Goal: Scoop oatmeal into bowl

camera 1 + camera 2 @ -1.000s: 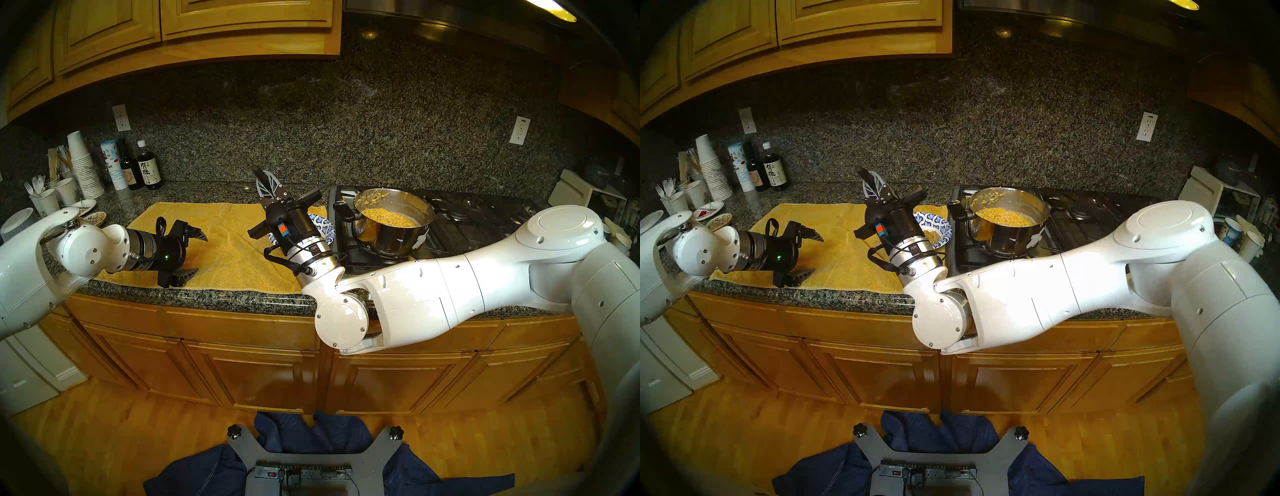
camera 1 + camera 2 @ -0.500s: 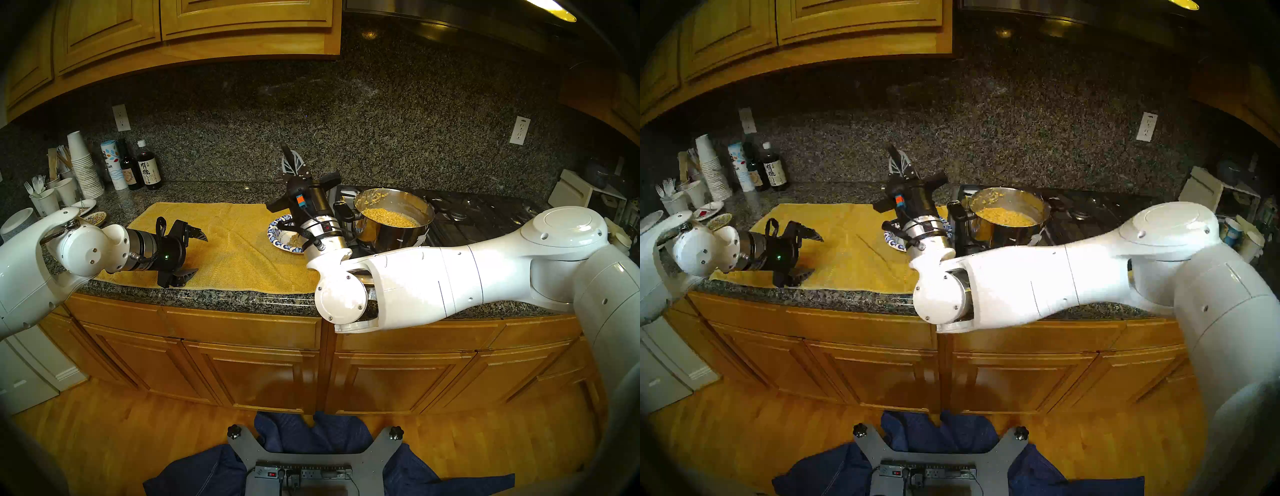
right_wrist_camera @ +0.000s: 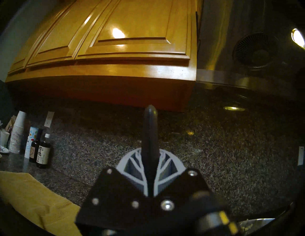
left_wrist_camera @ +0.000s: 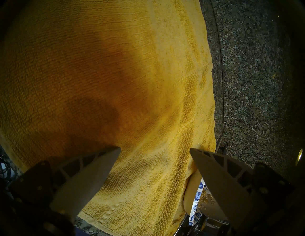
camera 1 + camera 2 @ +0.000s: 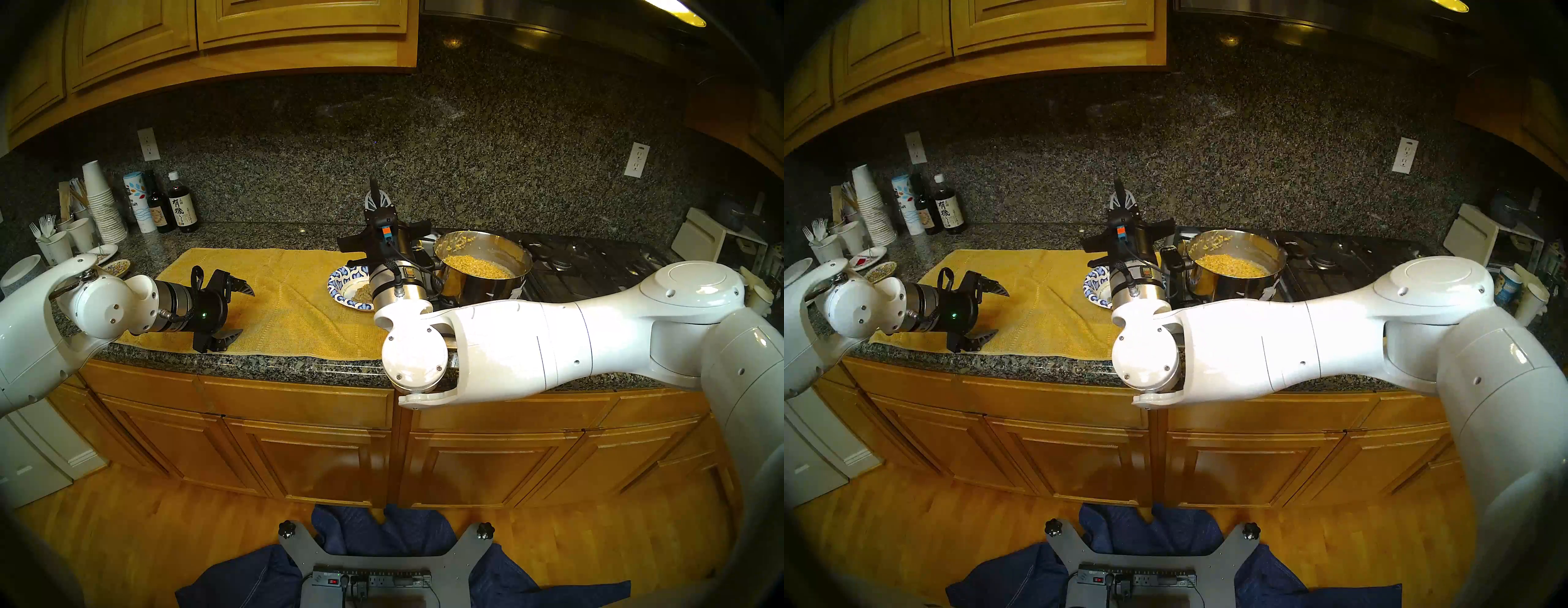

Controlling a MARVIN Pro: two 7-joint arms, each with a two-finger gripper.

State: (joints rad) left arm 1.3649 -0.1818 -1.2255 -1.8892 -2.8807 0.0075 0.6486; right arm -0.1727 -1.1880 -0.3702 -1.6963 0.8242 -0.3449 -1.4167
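L gripper (image 5: 231,312) hovers over yellow towel (image 5: 292,305) w/ fingers apart & empty, bowl (image 5: 345,282) w/ a bit of oatmeal (image 5: 362,292) at towel's 3 o'clock edge, R gripper (image 5: 377,199) above it, fingers clamped on dark utensil handle (image 3: 150,131) pointing 12 o'clock, pot (image 5: 483,271) w/ more at bowl's 3.

Bowl (image 5: 344,283): right half hidden behind the right wrist. Its oatmeal (image 5: 362,292) only partly seen. Dark utensil (image 3: 149,141) in the right gripper (image 3: 149,173): working end out of sight, lower part blurred. Pot (image 3: 254,221) cut off at right wrist view's bottom edge.
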